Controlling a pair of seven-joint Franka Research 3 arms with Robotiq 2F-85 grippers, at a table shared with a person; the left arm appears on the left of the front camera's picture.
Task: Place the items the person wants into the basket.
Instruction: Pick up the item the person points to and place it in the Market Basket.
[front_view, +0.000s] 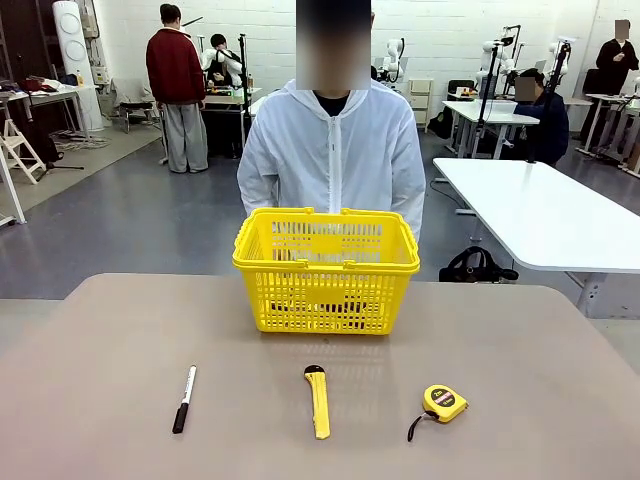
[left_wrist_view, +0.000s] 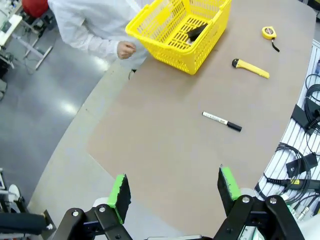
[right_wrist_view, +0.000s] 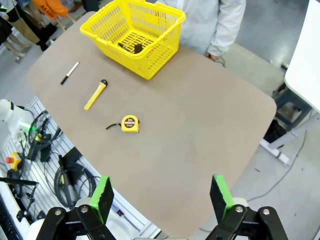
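Yellow basket (left_wrist_view: 165, 47) sits far beyond my left fingers (left_wrist_view: 120, 194) and right fingers (right_wrist_view: 104, 197), both pairs spread and empty; dark thing (left_wrist_view: 196, 32) inside, maybe a tool.

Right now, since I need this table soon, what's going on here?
Nobody is handling anything. The person stands behind the yellow basket, which holds a dark object. A marker, a utility knife and a tape measure lie in a row on the robot's side of it. The left gripper and right gripper hang open above the table, empty.
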